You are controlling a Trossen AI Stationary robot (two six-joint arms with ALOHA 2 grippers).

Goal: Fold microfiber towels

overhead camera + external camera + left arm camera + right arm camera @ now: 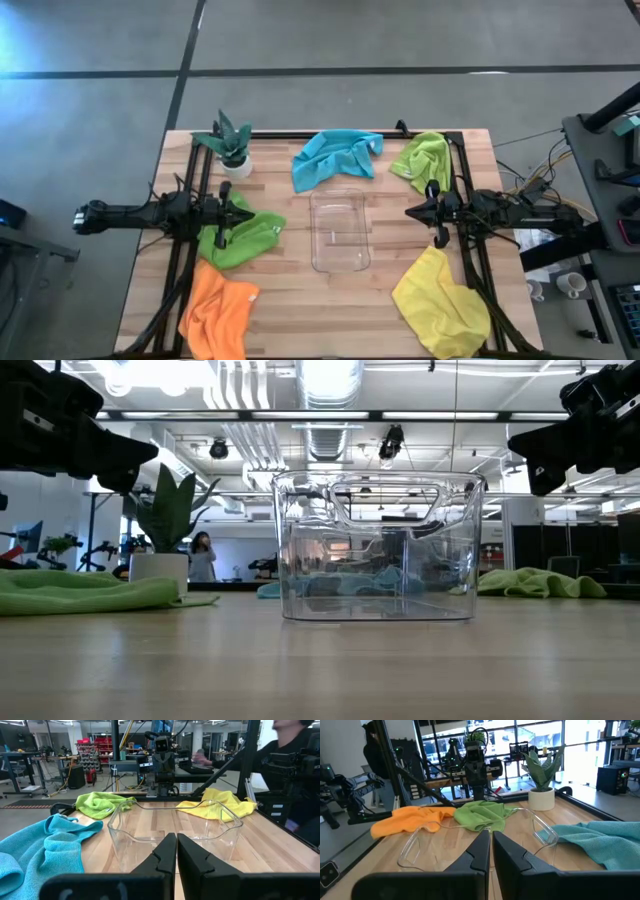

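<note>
Towels lie crumpled around a clear bin [340, 232] at the table's middle. At the left, the orange towel [218, 314] sits on the near corner, its long axis running front to back, with the darker green towel [243, 238] just behind it under the left gripper [224, 209], whose fingers are pressed together, empty. A potted plant [231, 145] stands behind. The blue towel [333, 158] stretches sideways behind the bin. Rightward, the lime towel [424, 159] lies at the back and the yellow towel [441, 300] slants toward the near edge; the right gripper [437, 213] hangs between them, closed and empty.

Five towels [338, 157], one bin [340, 232], one plant [231, 140]
</note>
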